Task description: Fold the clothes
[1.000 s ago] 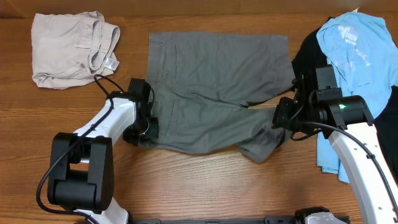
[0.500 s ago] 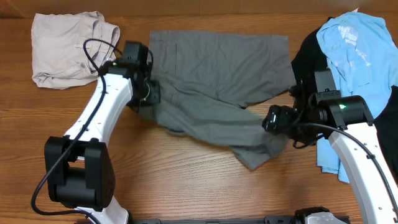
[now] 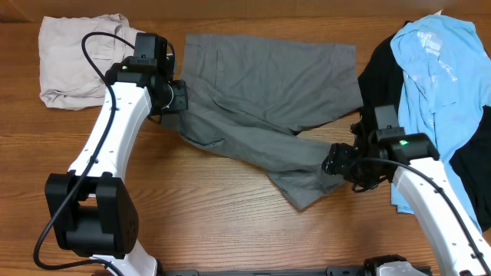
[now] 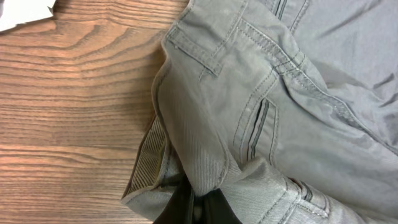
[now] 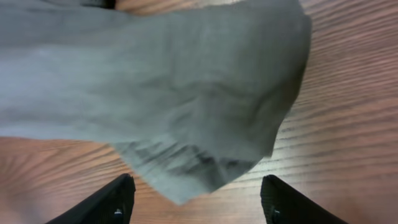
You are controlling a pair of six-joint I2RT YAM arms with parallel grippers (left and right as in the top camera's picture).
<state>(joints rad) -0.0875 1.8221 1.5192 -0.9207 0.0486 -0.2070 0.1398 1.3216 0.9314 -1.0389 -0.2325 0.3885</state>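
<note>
The grey shorts (image 3: 268,92) lie across the middle of the table, one leg trailing toward the front right. My left gripper (image 3: 175,103) is at their near-left waistband corner, shut on a bunched fold of the grey shorts (image 4: 261,112); the dark fingertips (image 4: 214,210) show at the bottom of the left wrist view, with cloth pinched between them. My right gripper (image 3: 334,162) hovers at the leg's end. Its jaws (image 5: 198,202) stand wide open, and the leg hem (image 5: 186,124) lies loose on the wood ahead of them, touching neither finger.
Crumpled beige shorts (image 3: 84,57) sit at the far left. A light-blue T-shirt (image 3: 441,61) lies on a black garment (image 3: 380,69) along the right edge, beside the right arm. Bare wood (image 3: 230,222) runs along the front.
The left gripper has dragged the waistband corner toward the far left. The right gripper has opened and released the leg end, which now lies on the table.
</note>
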